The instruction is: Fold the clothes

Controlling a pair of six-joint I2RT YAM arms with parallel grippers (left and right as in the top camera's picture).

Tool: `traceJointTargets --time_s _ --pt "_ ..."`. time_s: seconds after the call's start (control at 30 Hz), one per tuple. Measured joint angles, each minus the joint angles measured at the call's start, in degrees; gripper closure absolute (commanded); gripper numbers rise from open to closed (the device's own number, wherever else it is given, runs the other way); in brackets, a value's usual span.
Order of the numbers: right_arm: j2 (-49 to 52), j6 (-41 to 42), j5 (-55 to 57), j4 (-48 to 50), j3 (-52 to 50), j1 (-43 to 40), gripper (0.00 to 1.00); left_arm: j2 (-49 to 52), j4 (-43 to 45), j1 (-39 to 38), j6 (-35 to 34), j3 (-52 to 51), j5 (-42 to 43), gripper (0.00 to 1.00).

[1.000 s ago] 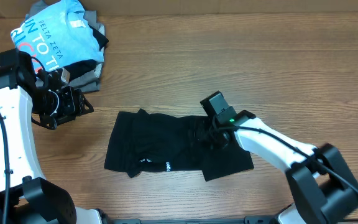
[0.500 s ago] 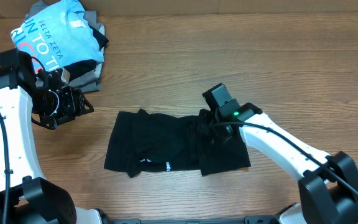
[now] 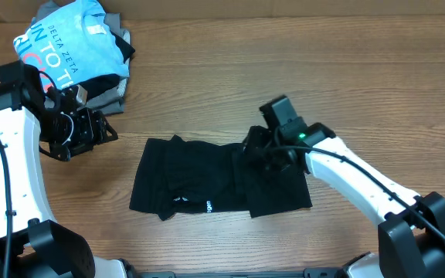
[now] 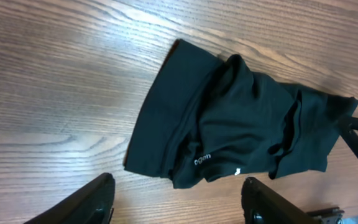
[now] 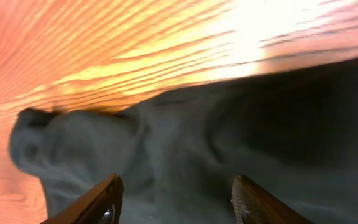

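The black T-shirt (image 3: 207, 185) lies partly folded on the wooden table, its small white logo (image 3: 208, 206) near the front edge. It also shows in the left wrist view (image 4: 241, 130), and close up in the right wrist view (image 5: 229, 143). My right gripper (image 3: 263, 154) is open just above the shirt's right part, holding nothing; its fingertips (image 5: 107, 196) stand wide apart over the fabric. My left gripper (image 3: 103, 133) is open and empty, left of the shirt and apart from it; its fingers (image 4: 98, 199) frame bare table.
A light blue shirt with lettering (image 3: 68, 42) lies on a pile of grey and dark garments (image 3: 114, 85) at the back left corner. The wooden table (image 3: 323, 69) stretches to the right and back.
My right gripper has drawn back up and to the right off the shirt's right part, which now lies flatter. The left arm has not moved.
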Motion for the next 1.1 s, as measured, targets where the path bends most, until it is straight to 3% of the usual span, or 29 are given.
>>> traceJointTargets --time_s 0.27,0.5,0.63,0.93,1.1 --pt "-3.9 -7.1 -3.4 -5.8 0.0 -11.1 0.39 -0.5 0.6 0.0 0.0 -6.1 0.0 0.23" --pt "-7.6 -14.1 -7.3 -11.4 0.0 -18.9 0.39 -0.5 18.8 -1.6 -0.2 -26.4 3.3 0.10" --pt "-7.6 -16.8 -8.1 -13.1 0.0 -21.1 0.39 -0.5 27.0 -1.7 -0.3 -33.0 5.9 0.03" --pt "-7.6 -19.2 -9.0 -13.2 0.1 -21.4 0.38 -1.4 42.6 -7.0 -0.9 -43.9 12.4 0.05" --pt "-7.6 -20.1 -9.0 -14.1 0.1 -21.4 0.38 -2.3 51.4 -14.6 -4.5 -46.4 13.9 0.18"
